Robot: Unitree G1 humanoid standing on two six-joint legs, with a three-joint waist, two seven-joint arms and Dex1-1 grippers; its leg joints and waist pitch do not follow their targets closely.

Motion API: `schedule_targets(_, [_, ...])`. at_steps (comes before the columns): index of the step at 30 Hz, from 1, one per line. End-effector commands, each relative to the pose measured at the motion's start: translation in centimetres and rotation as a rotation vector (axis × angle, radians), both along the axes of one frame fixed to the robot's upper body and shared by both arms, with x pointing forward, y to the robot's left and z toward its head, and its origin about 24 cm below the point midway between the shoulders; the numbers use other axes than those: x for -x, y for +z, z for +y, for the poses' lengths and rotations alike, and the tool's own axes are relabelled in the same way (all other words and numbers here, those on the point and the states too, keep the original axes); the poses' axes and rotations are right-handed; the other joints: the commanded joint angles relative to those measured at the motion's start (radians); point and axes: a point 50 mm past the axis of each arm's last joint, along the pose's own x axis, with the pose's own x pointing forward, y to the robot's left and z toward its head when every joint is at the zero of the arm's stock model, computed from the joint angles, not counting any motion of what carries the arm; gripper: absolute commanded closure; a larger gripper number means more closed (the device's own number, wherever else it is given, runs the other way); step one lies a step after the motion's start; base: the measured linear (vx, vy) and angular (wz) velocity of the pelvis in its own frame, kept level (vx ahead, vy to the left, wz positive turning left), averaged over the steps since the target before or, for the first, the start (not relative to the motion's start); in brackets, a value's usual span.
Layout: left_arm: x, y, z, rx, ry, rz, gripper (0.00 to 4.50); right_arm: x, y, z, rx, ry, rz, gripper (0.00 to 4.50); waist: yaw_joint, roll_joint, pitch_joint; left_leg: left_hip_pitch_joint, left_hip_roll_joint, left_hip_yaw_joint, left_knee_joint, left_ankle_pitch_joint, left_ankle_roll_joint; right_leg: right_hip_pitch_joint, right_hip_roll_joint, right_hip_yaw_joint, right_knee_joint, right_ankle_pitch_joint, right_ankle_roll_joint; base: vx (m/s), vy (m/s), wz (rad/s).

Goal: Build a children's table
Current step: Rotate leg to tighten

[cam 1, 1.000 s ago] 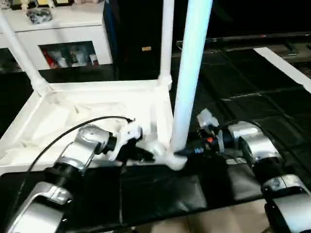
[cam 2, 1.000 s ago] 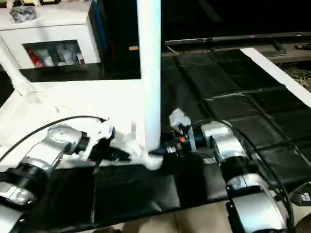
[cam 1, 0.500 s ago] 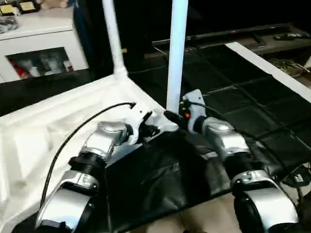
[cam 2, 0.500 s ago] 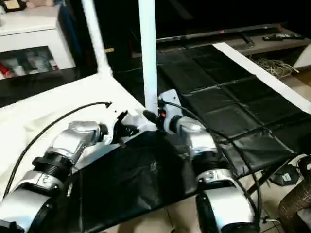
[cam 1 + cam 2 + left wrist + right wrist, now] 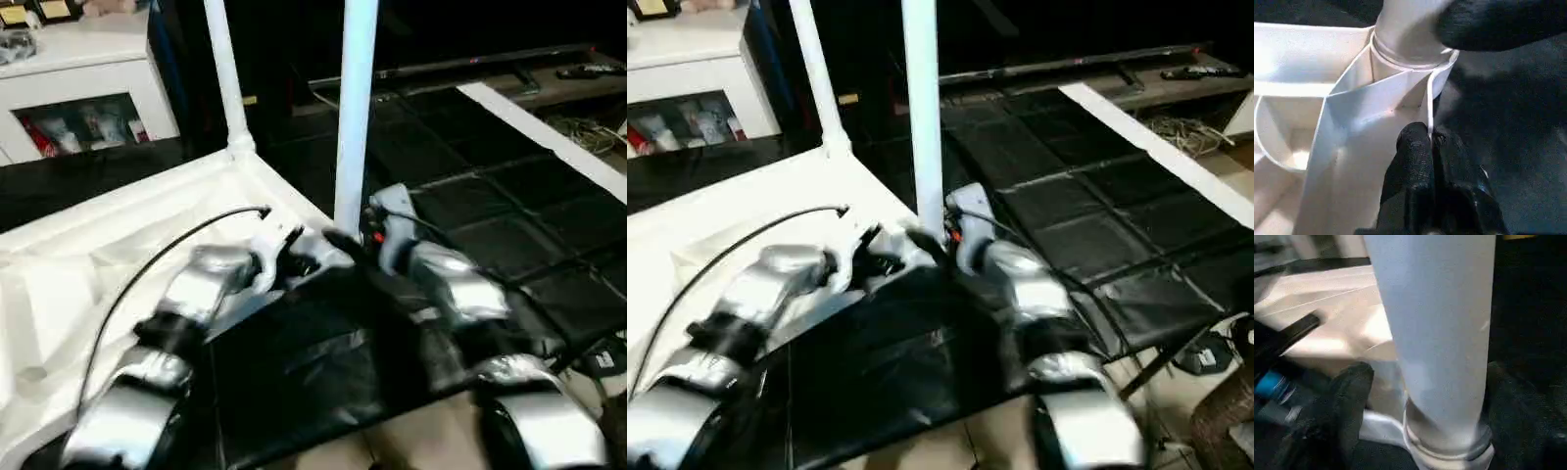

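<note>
The children's table top (image 5: 88, 255) lies upside down, white, ribbed side up. Two white legs stand upright in its corner sockets: a far leg (image 5: 223, 78) and a near leg (image 5: 355, 117). My left gripper (image 5: 306, 260) is at the near corner, shut on the thin rim wall (image 5: 1429, 142) just beside the near leg's socket (image 5: 1410, 58). My right gripper (image 5: 345, 241) is at the base of the near leg (image 5: 1435, 333). It is open, and its finger (image 5: 1347, 401) stands apart from the leg. One of its black fingers (image 5: 1498, 22) shows by the socket.
A white cabinet with glass doors (image 5: 78, 88) stands at the back left. Black padded panels (image 5: 470, 196) cover the surface to the right, edged by a white strip (image 5: 549, 127). Cables (image 5: 1176, 127) lie at the far right. A black sheet (image 5: 294, 372) lies under my forearms.
My right gripper's fingers have spread away from the near leg's base. The left gripper keeps its hold on the rim. The whole picture has swung as the head moved.
</note>
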Motion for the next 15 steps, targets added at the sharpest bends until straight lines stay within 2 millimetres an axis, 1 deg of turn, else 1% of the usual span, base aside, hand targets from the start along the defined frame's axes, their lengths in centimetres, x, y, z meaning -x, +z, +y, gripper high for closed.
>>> schedule_targets(1, [0.2, 1.5, -0.9, 0.036, -0.136, -0.064, 4.50, 0.8, 0.0, 0.6, -0.011, 0.156, 0.012, 0.37, 0.010, -0.002, -0.078, 0.003, 0.016, 0.001, -0.061, -0.237, 0.078, 0.069, -0.047, 0.039, -0.069, -0.259, -0.217, 0.000, 0.000, 0.00])
schedule_targets(2, [0.4, 1.5, -0.7, 0.038, -0.163, -0.061, 4.50, 0.9, 0.1, 0.3, 0.001, 0.182, 0.005, 0.27, 0.013, -0.002, -0.076, 0.003, 0.017, 0.002, -0.061, -0.241, 0.077, 0.068, -0.048, 0.039, -0.070, -0.268, -0.219, 0.000, 0.000, 0.00])
schedule_targets(5, [1.0, 1.5, -0.3, 0.038, -0.246, -0.048, 4.50, 1.3, 0.1, -0.6, 0.045, 0.268, -0.010, 0.04, 0.027, -0.001, -0.073, 0.010, 0.019, 0.002, -0.063, -0.266, 0.063, 0.063, -0.051, 0.040, -0.075, -0.327, -0.206, 0.000, 0.000, 0.00])
schedule_targets(6, [1.3, 1.5, 0.0, 0.029, -0.280, -0.041, 4.50, 1.5, 0.2, -0.9, 0.056, 0.304, -0.014, 0.04, 0.032, -0.003, -0.072, 0.012, 0.021, 0.003, -0.064, -0.276, 0.059, 0.059, -0.050, 0.042, -0.076, -0.341, -0.203, 0.000, 0.000, 0.00])
schedule_targets(8, [1.7, 1.3, 0.4, 0.010, -0.330, -0.033, 4.50, 1.7, 0.4, -1.3, 0.071, 0.366, -0.023, 0.04, 0.039, -0.001, -0.073, 0.016, 0.023, 0.003, -0.065, -0.284, 0.054, 0.056, -0.051, 0.044, -0.076, -0.341, -0.205, 0.000, 0.000, 0.00])
schedule_targets(9, [1.7, 1.3, 0.5, 0.007, -0.338, -0.032, 4.50, 1.8, 0.4, -1.4, 0.073, 0.376, -0.025, 0.04, 0.040, -0.005, -0.073, 0.014, 0.023, 0.003, -0.066, -0.282, 0.055, 0.058, -0.051, 0.044, -0.075, -0.338, -0.204, 0.000, 0.000, 0.00])
schedule_targets(10, [2.0, 1.2, 0.7, -0.006, -0.369, -0.025, 4.50, 1.9, 0.5, -1.7, 0.084, 0.414, -0.029, 0.04, 0.046, -0.003, -0.072, 0.014, 0.024, 0.002, -0.066, -0.283, 0.054, 0.056, -0.051, 0.045, -0.074, -0.337, -0.203, 0.000, 0.000, 0.00])
schedule_targets(12, [2.2, 1.1, 1.0, -0.017, -0.397, -0.018, 4.50, 2.0, 0.7, -1.9, 0.090, 0.448, -0.028, 0.04, 0.051, -0.002, -0.073, 0.015, 0.025, 0.002, -0.067, -0.282, 0.051, 0.056, -0.051, 0.046, -0.071, -0.331, -0.204, 0.000, 0.000, 0.00])
schedule_targets(14, [2.7, 1.0, 1.5, -0.040, -0.467, 0.001, 4.50, 2.2, 1.0, -2.3, 0.099, 0.518, -0.025, 0.04, 0.052, -0.008, -0.074, 0.012, 0.024, 0.002, -0.067, -0.278, 0.053, 0.059, -0.052, 0.046, -0.069, -0.331, -0.203, 0.000, 0.000, 0.00])
schedule_targets(15, [2.7, 1.0, 1.5, -0.040, -0.467, 0.001, 4.50, 2.2, 1.0, -2.3, 0.099, 0.518, -0.025, 0.04, 0.053, -0.007, -0.074, 0.011, 0.024, 0.002, -0.067, -0.276, 0.055, 0.059, -0.052, 0.046, -0.069, -0.331, -0.203, 0.000, 0.000, 0.00])
